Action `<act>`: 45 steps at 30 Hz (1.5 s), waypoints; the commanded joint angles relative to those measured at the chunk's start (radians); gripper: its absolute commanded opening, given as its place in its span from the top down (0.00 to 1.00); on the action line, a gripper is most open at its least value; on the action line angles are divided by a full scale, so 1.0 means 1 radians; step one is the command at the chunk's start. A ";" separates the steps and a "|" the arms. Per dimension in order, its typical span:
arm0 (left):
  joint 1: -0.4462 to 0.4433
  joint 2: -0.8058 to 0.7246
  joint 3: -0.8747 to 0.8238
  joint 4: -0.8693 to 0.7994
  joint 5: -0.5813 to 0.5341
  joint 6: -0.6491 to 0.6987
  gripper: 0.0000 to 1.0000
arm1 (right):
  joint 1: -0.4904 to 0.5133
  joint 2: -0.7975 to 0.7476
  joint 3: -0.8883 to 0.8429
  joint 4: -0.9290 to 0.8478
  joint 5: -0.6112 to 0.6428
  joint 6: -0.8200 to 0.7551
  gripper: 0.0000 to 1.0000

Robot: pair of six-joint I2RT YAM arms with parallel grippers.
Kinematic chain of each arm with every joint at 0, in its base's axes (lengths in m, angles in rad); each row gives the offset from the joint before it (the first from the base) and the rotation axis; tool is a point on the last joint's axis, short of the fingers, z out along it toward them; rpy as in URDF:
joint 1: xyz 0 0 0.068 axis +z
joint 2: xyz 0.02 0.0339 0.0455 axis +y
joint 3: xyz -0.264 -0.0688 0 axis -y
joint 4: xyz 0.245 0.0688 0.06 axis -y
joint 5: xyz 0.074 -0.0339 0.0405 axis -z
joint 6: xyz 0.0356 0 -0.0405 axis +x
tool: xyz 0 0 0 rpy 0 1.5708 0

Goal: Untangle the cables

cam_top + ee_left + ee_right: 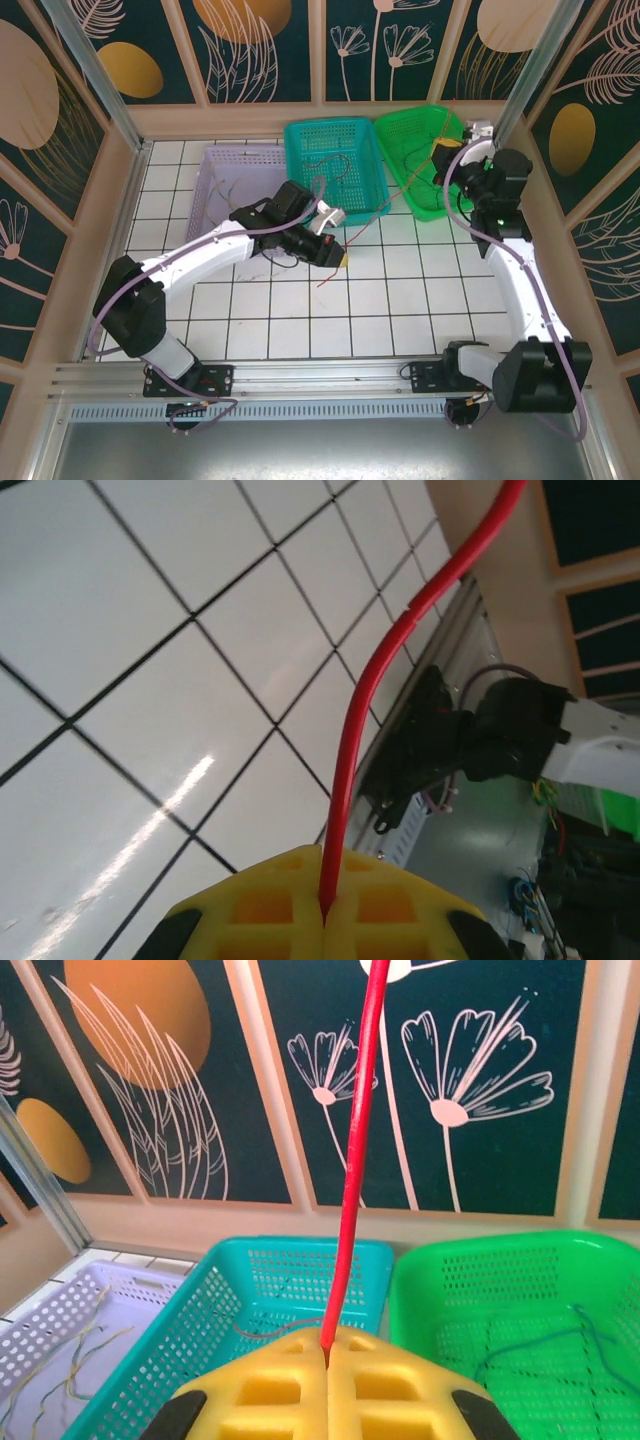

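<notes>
Gleaming white-tiled table (250, 330), floral walls (400, 50) — left hand (323, 915), right hand (327, 1360) each clenched on a red cable (350, 740).

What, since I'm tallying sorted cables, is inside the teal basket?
One thin brown cable lies on the teal basket's mesh floor. The left arm covers its near-left corner from above, so anything lying there cannot be seen.
</notes>
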 commanded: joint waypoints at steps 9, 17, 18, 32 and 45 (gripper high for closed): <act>-0.065 -0.002 -0.035 -0.100 0.025 0.052 1.00 | -0.143 0.221 0.348 0.117 -0.023 0.349 1.00; -0.090 -0.019 -0.015 -0.114 -0.149 0.095 1.00 | -0.119 0.340 0.588 -0.208 -0.020 0.380 1.00; -0.090 -0.023 -0.013 -0.112 -0.171 0.096 1.00 | -0.107 0.339 0.600 -0.236 -0.006 0.366 1.00; -0.029 -0.232 0.113 -0.196 -0.939 -0.150 0.33 | 0.094 0.406 0.743 -0.386 0.368 0.296 1.00; 0.008 -0.461 -0.040 -0.176 -1.025 -0.372 0.36 | 0.301 0.548 0.789 -0.460 0.942 0.471 1.00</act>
